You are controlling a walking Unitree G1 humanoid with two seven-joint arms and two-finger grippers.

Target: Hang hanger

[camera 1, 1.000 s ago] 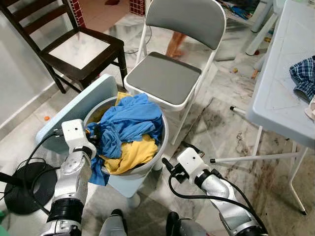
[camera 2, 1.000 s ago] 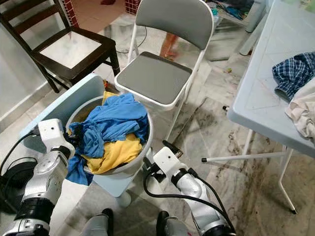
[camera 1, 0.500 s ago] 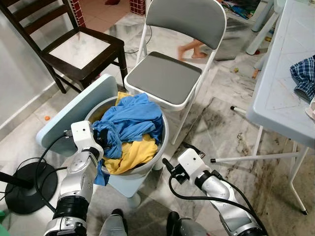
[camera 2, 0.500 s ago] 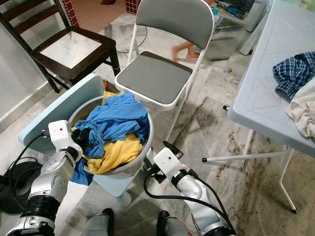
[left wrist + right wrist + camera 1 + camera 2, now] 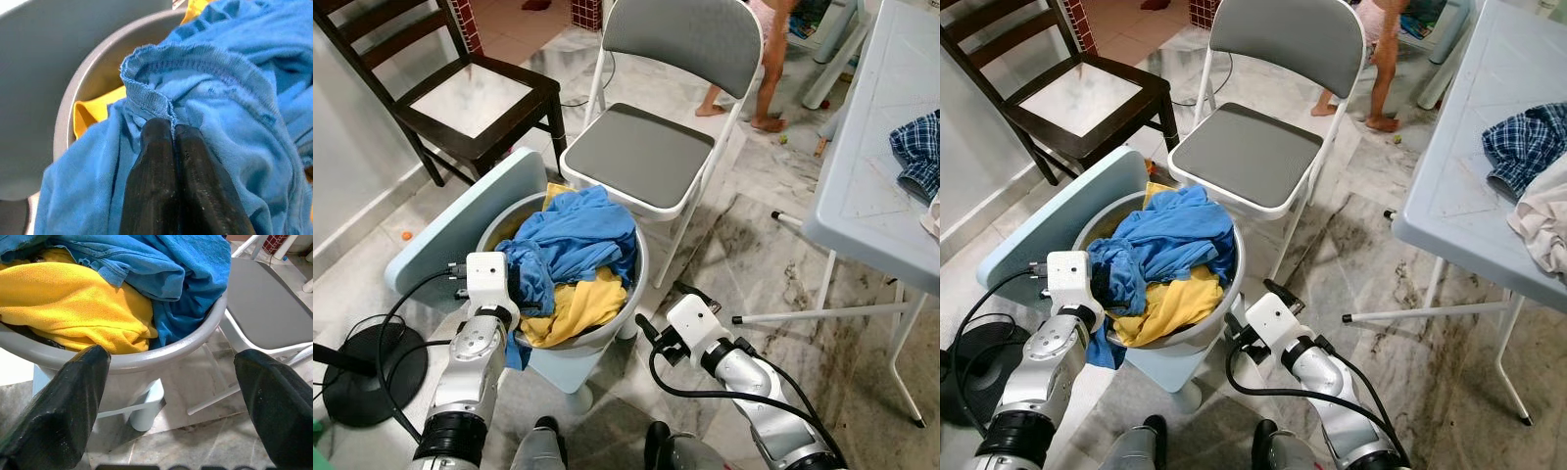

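Note:
A grey laundry basket (image 5: pixel 640 266) holds a crumpled blue garment (image 5: pixel 576 233) on top of a yellow one (image 5: pixel 576 305). My left gripper (image 5: pixel 173 128) is at the basket's left rim, shut on a stitched hem of the blue garment (image 5: pixel 230 112); a fold of that cloth hangs over the rim below my wrist (image 5: pixel 487 284). My right gripper (image 5: pixel 168 357) is open, low beside the basket's front right wall, with nothing between its fingers (image 5: pixel 68 401). I see no hanger in any view.
The basket stands on a pale blue stool (image 5: pixel 450 227). A grey folding chair (image 5: pixel 641 152) is right behind it and a dark wooden chair (image 5: pixel 470 98) at the back left. A pale blue table (image 5: pixel 876 176) with a checked cloth (image 5: pixel 917 147) stands right. A person's legs (image 5: pixel 759 93) are behind the folding chair.
My left gripper has moved right along the basket's rim, dragging the blue hem with it. The person's feet have walked to the right. My right arm has stayed put.

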